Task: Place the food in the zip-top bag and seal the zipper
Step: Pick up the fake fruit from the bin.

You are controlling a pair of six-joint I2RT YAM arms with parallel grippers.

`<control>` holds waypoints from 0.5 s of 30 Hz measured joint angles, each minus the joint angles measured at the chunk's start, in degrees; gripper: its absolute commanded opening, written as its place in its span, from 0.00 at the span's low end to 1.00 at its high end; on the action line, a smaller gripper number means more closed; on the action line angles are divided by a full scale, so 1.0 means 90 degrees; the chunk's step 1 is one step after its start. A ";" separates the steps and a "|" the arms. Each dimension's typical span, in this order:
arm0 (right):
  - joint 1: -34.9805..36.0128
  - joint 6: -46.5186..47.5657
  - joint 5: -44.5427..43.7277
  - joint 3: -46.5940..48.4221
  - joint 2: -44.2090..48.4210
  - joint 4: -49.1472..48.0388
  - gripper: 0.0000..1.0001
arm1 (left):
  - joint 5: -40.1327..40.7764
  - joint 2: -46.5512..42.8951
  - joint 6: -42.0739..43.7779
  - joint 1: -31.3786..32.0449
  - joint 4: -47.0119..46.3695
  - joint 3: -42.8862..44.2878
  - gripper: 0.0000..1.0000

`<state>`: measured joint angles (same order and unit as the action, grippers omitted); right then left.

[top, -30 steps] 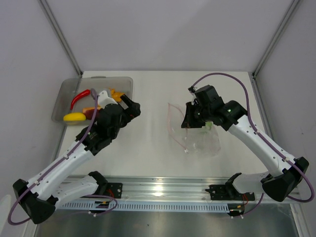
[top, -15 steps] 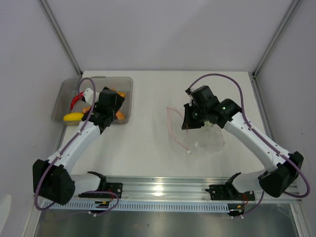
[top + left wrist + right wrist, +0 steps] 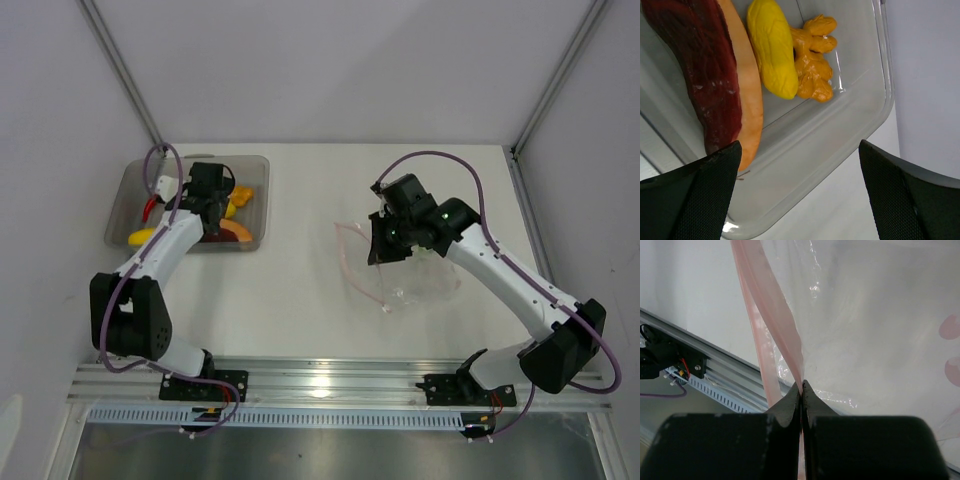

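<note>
The food (image 3: 232, 232) is lying in the grey tray (image 3: 250, 170) at the far left of the table (image 3: 300, 200). There is a dark red slice (image 3: 715, 85) with an orange rind, a yellow piece (image 3: 772, 47) with a clump of orange bits (image 3: 815, 60) touching it, and a red chili (image 3: 151, 206) near the tray's left side. The left fingers (image 3: 690, 200) are hanging over the tray, spread wide and gripping nothing. The slice's tip is sitting just beside one finger, and the yellow piece and orange bits are lying farther off, in line with the gap between the two. The bag (image 3: 425, 275) is hanging from the right fingers above the table, well apart to the right, with its mouth turned to the left. The right fingers (image 3: 785, 410) are pressing together on the pink zipper strip (image 3: 767, 305) — pinching it at the mouth's edge, with clear film spreading beyond them.
</note>
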<state>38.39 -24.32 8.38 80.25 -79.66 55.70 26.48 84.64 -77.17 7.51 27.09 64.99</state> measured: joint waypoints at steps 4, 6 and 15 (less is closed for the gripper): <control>0.0000 0.0024 0.0007 0.0000 -0.0019 0.0017 0.00 | -0.0143 0.0396 -0.0165 -0.0182 0.0044 0.0316 0.99; 0.0000 0.0049 0.0007 0.0000 -0.0029 0.0019 0.00 | -0.0189 0.0576 -0.0231 -0.0282 0.0056 0.0459 0.99; -0.0007 0.0078 0.0000 0.0000 -0.0063 0.0075 0.00 | -0.0466 0.1707 -0.0512 -0.0697 0.0376 0.1377 0.97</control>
<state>38.33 -23.62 8.38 80.25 -80.23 56.38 22.28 100.01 -81.78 1.23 30.48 77.38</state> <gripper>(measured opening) 0.003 0.983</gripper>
